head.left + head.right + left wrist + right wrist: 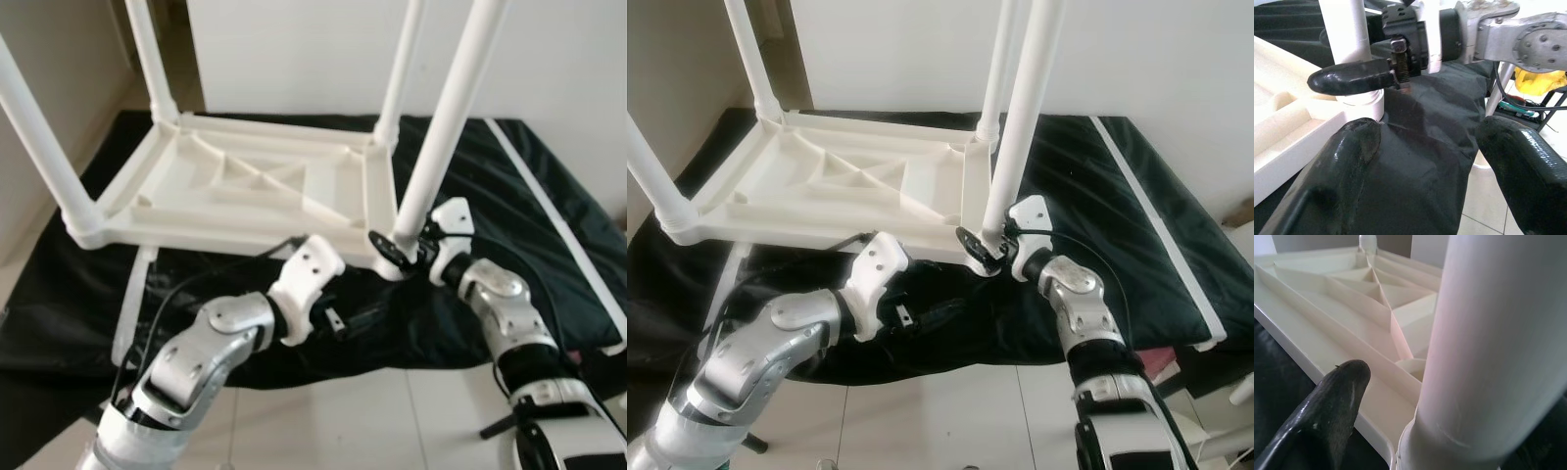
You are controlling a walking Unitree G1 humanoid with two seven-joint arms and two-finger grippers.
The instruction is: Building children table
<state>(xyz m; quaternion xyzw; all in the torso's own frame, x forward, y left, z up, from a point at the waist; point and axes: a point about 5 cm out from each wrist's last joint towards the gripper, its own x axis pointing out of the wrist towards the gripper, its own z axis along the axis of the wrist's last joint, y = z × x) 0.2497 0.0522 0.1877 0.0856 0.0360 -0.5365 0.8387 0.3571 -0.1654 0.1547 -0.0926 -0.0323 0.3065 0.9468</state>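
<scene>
The upright white plastic tube leg (446, 127) is at its base between the right gripper's open fingers, long axis near vertical. The left gripper (1425, 161) is held spread just beside the overturned white ribbed plastic tabletop (245, 186), closing on nothing.

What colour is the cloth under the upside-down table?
Black. The cloth under the white table shows best in the right eye view.
</scene>
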